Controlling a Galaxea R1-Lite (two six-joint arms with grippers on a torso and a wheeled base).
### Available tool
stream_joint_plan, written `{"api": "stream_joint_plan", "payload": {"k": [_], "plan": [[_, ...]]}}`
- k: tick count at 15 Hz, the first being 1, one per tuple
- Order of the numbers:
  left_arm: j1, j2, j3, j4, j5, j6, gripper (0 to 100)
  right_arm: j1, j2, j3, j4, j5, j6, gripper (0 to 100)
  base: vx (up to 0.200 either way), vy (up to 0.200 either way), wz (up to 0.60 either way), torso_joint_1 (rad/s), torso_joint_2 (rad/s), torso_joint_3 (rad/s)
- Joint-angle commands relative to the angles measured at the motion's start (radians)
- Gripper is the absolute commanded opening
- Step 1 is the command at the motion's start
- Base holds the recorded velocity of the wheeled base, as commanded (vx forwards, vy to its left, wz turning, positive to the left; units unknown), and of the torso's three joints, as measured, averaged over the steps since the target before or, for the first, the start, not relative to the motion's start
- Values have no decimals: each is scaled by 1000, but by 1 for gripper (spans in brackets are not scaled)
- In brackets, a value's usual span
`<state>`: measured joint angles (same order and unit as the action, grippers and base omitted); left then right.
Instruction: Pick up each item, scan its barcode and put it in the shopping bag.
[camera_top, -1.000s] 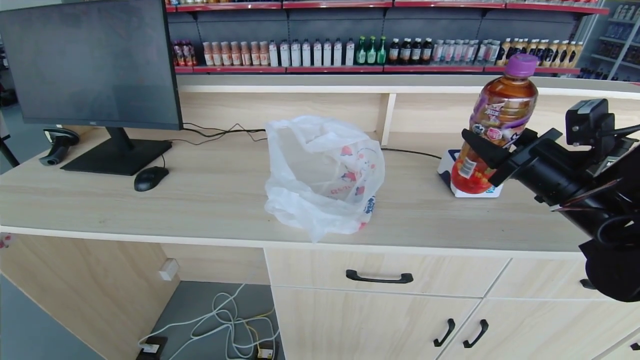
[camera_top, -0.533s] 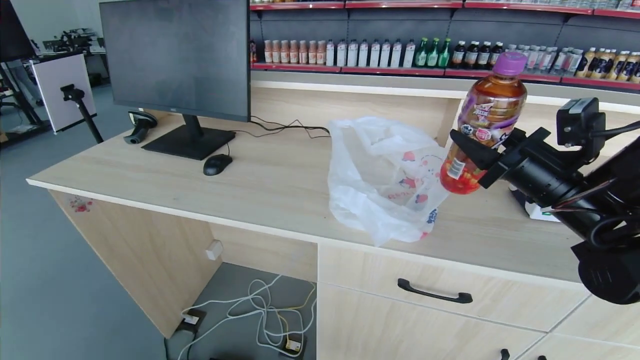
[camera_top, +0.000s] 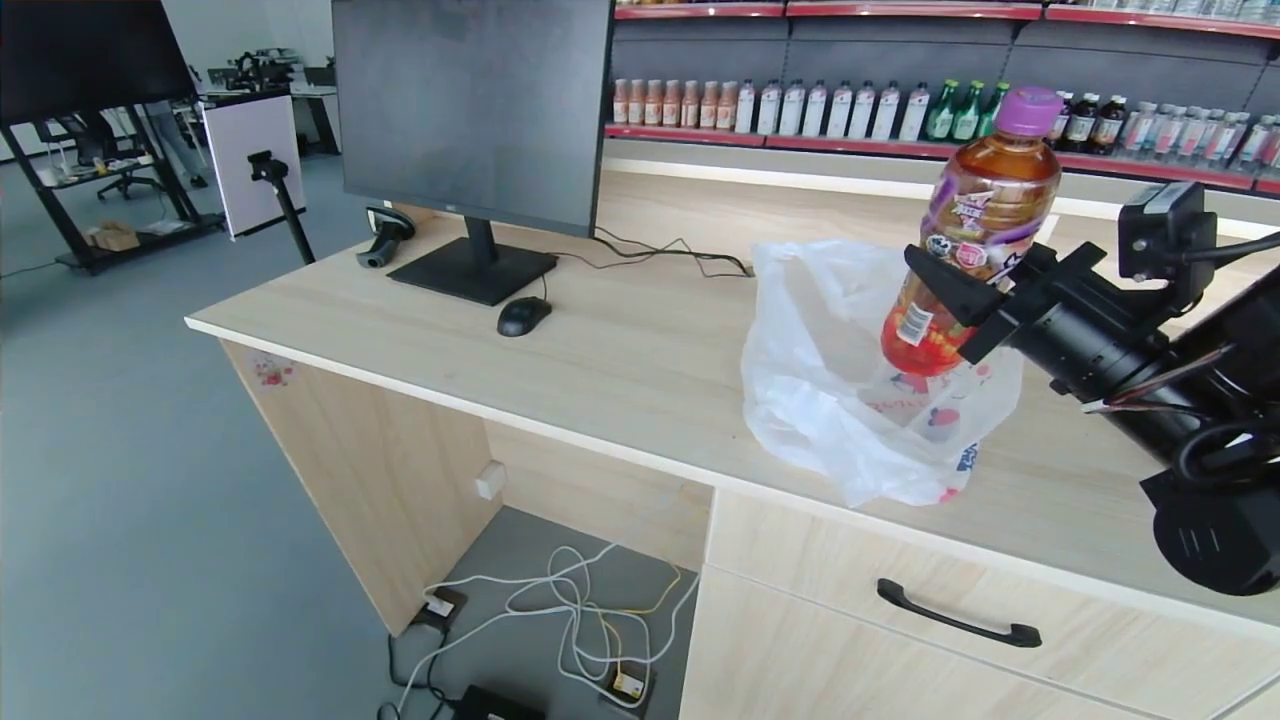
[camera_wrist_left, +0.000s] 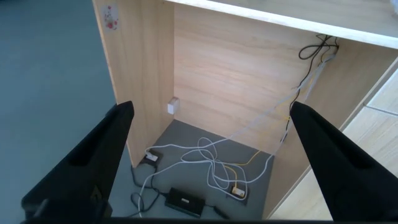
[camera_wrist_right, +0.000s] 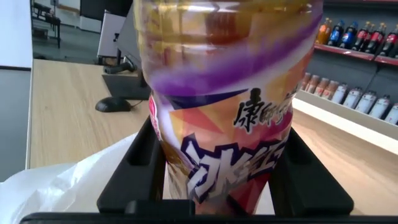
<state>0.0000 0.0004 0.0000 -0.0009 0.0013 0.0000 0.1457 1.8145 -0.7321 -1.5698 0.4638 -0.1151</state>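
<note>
A tea bottle with a purple cap and purple label is held upright in my right gripper, which is shut on its lower body. It hangs just above the white plastic shopping bag lying open on the wooden counter. In the right wrist view the bottle sits between the black fingers, with the bag below. My left gripper hangs open just above counter height, facing the cables on the floor.
A monitor, a mouse and a handheld scanner stand on the counter's far left. Shelves of bottles line the back wall. Drawers with black handles are under the counter.
The camera has swung left, so the whole scene has shifted right. My right gripper has carried the bottle from the white scanner base to above the bag.
</note>
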Motion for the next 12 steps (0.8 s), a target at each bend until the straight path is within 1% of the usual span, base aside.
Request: {"api": "stream_joint_plan", "payload": {"k": [1,3,6,12], "plan": [[0,1,0,-1,0,0,100,8,49,-4,-1,-8,-3,0,0,0,0,0,0,0],[0,1,0,-1,0,0,100,12,129,-78,-1,-53,5,0,0,0,0,0,0,0],[0,1,0,-1,0,-2,100,25,204,-90,-1,-65,25,0,0,0,0,0,0,0],[0,1,0,-1,0,0,100,46,276,-115,-1,-68,35,0,0,0,0,0,0,0]]}}
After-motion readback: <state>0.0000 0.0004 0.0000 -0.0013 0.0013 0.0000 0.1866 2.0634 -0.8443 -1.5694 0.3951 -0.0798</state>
